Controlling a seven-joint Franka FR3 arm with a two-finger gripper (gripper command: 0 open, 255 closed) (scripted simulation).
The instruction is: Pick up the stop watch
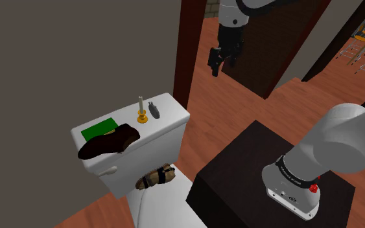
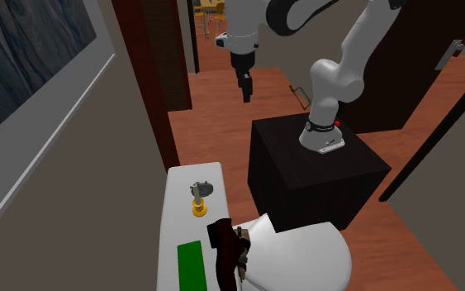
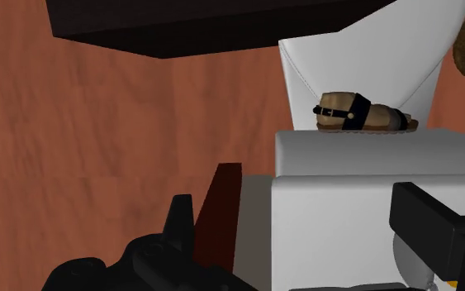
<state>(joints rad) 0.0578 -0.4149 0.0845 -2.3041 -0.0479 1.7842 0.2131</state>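
One grey stop watch [image 1: 153, 109] lies on white toilet tank top [image 1: 171, 118], just beside yellow candlestick [image 1: 142, 114]; hand [image 1: 218, 66] hangs high, well apart, fingers spread, holding nothing. Judged: staged above clutter for clear descent onto watch.

White toilet tank lid [image 1: 173, 111], well below the gripper [image 1: 218, 65]. It bore:
- grey stop watch [image 1: 153, 109], nearest the hand
- yellow-based candlestick [image 1: 142, 114], just beyond
- green flat block [image 1: 98, 129] and dark brown shoe [image 1: 109, 143], farthest

Toilet seat lid [image 1: 164, 202] bore one tan sandal [image 1: 156, 177].
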